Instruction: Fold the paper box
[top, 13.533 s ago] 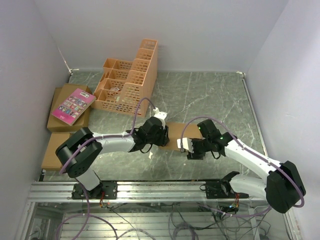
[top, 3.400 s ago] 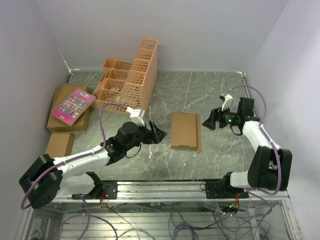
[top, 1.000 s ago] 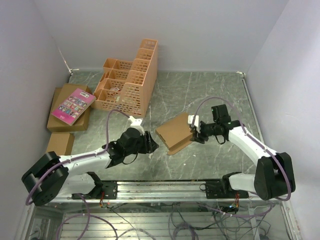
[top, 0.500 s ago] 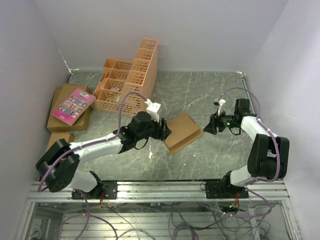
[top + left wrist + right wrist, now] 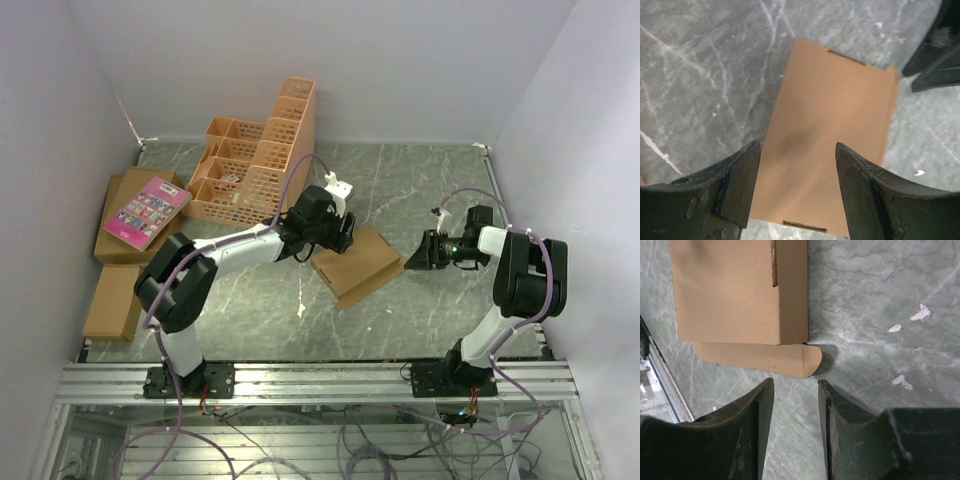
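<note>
The right hand (image 5: 795,382) has let go and backed off, jaws part-open and empty, while the left hand (image 5: 797,146) swings in wide open and empty over the paper box (image 5: 358,263), now lying skewed on the surface (image 5: 420,190), one rounded flap (image 5: 809,360) still poking out, so folding looks unfinished.

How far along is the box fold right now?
Done: the paper box lies closed and flat on the table. In hand: nothing; left gripper hovers open above it, right gripper open beside its corner. Remaining: one rounded flap sticks out from under the edge, untucked.
</note>
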Controlling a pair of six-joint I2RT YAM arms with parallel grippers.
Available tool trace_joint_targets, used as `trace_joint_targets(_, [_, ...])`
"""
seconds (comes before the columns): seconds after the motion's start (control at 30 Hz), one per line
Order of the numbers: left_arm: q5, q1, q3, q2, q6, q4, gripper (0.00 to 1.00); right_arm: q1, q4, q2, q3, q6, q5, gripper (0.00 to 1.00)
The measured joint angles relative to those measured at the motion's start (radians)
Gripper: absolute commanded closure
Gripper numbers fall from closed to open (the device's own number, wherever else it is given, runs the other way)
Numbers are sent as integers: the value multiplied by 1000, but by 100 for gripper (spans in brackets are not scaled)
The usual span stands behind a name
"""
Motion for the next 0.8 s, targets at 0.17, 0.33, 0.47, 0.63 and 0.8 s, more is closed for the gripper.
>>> trace_joint_targets(0.17, [16,50,64,79,27,-58,28,-1,19,31,8,44,-6,61])
trace_joint_targets(0.33, [26,78,75,124,41,-105,28,-5,37,68,22,78,-23,66])
trace_joint_targets(0.47, [27,78,108,159,54,-134,29,-6,40,98,40,89,-46,68])
trace_joint_targets(0.63, [27,78,126,178,63,-152,29,-6,39,125,50,93,-71,75])
trace_joint_targets(0.8, [29,79,132,185,63,-159,29,-6,34,139,57,84,-81,82])
